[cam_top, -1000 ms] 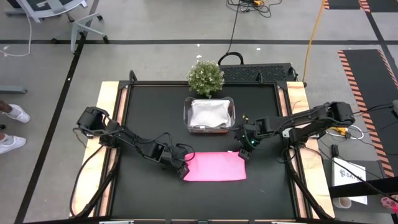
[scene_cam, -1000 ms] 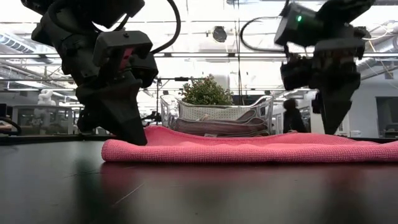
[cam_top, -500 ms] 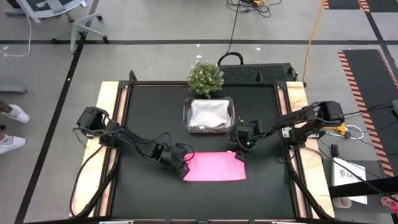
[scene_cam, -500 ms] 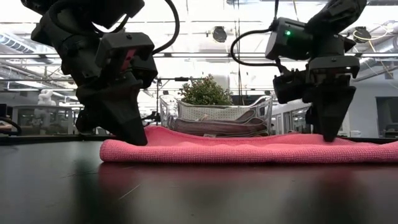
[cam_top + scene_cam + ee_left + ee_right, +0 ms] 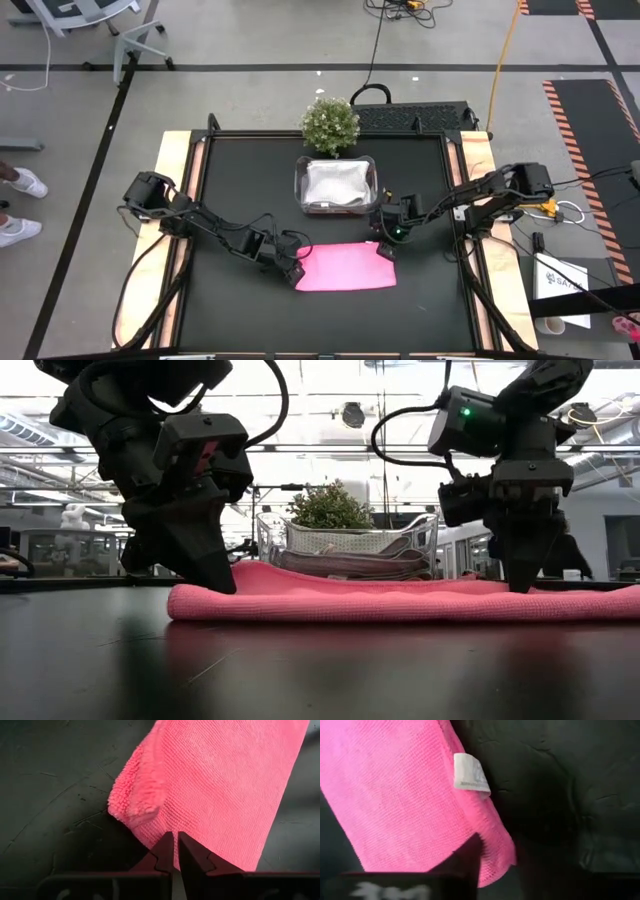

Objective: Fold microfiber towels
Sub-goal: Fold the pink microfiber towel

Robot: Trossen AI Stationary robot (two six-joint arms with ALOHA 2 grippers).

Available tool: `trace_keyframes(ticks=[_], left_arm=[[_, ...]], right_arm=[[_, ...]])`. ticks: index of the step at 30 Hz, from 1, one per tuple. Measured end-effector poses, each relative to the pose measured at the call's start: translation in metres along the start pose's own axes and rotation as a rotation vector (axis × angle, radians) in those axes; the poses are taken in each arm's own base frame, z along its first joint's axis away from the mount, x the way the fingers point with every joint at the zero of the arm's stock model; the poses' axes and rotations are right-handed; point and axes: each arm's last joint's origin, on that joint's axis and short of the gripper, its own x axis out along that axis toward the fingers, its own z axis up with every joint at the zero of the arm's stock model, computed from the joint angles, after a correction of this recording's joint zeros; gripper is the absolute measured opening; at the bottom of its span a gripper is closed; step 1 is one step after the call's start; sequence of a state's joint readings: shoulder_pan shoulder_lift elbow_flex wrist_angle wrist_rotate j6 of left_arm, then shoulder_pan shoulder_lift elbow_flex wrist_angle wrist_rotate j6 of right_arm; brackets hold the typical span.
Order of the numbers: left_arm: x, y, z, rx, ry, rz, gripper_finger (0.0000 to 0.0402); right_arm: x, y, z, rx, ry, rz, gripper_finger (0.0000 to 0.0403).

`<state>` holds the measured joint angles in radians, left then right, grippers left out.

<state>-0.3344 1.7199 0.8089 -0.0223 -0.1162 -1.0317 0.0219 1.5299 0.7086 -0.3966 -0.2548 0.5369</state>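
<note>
Neatly folded pink towel (image 5: 346,267) lies flat, tagged.

The towel (image 5: 346,267) is bright pink with a small white tag (image 5: 470,774) (print unreadable); the desk (image 5: 240,170) is black, and the tub (image 5: 338,184) holds light grey cloth.

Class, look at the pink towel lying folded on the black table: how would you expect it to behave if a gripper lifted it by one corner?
The pink towel would probably droop and unfold, since its layers lie loose and its edge curls softly. It looks light, lying thin in the low view. Its fuzzy weave likely grips rather than slips.
</note>
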Motion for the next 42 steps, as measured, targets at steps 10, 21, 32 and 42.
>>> trace_keyframes(ticks=[10, 21, 32, 42], left_arm=[[0.0, -0.002, 0.001, -0.002, 0.003, -0.023, 0.0026], [-0.003, -0.009, 0.005, 0.041, -0.06, -0.074, 0.0026], [-0.001, 0.006, -0.003, 0.002, 0.012, 0.082, 0.0026], [-0.001, 0.007, -0.002, 0.009, -0.002, 0.089, 0.0026]], right_arm=[[0.0, -0.001, 0.0, -0.006, -0.002, -0.018, 0.0008], [0.001, -0.003, -0.002, 0.009, 0.019, -0.032, 0.0002], [-0.009, 0.0, -0.004, 0.056, -0.005, 0.002, 0.0001], [-0.034, 0.006, -0.007, 0.13, -0.085, 0.073, 0.0]])
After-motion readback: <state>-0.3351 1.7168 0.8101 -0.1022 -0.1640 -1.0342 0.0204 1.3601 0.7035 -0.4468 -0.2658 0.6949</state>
